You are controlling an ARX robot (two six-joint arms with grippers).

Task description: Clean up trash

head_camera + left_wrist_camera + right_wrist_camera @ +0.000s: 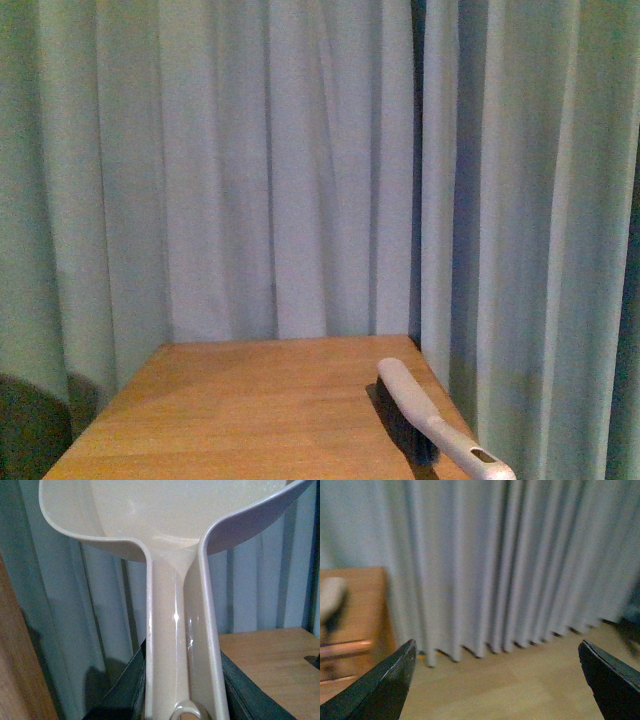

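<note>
Over on the left, the left gripper (182, 692) is clamped on the handle of a cream plastic dustpan (170, 630). Its dark fingers (127, 685) press in on both sides of the handle, and the scoop end is up in the air in front of the pale curtain (280, 170). In the middle is the wooden table (230, 410), which backs right up against that curtain. On the right side of the table, near its edge, there's a hand brush (420, 415) with a white handle and dark bristles. It lies flat, with the handle end pointing toward the robot. The right gripper (497, 680) isn't holding anything. Its jaws are spread wide, and it hangs off the table over the light wood floor (520, 675). That wrist shot is pretty blurry, but the corner of the table and the tip of the brush just show off to one side.
</note>
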